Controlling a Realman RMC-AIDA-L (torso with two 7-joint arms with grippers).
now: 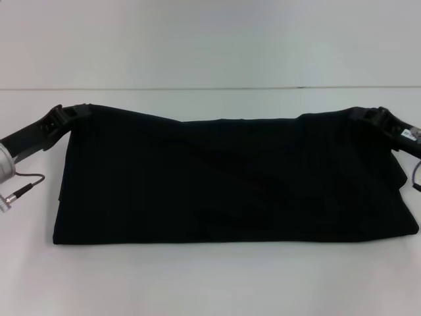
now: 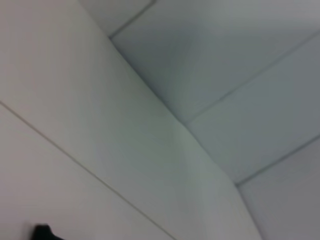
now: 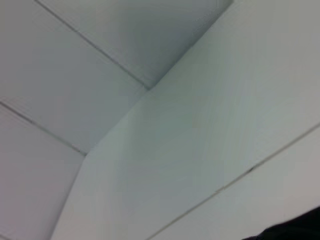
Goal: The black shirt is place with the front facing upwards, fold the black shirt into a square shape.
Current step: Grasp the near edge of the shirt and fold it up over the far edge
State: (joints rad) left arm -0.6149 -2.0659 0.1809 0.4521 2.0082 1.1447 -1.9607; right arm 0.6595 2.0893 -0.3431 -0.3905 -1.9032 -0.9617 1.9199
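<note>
The black shirt [image 1: 230, 184] spreads wide across the white table [image 1: 210, 283] in the head view, with no print or label showing. Its near edge lies flat on the table, while its far edge is raised at both ends and sags in the middle. My left gripper [image 1: 74, 112] is shut on the far left corner of the cloth. At the far right corner my right gripper [image 1: 365, 115] is shut on the cloth too. Both wrist views show only white panels, each with a small dark sliver at one corner that I cannot identify.
A grey cable with a metal plug [image 1: 20, 191] hangs beside my left arm, just left of the shirt. The table's back edge meets a white wall [image 1: 210, 46] behind the shirt. Bare table runs along the front.
</note>
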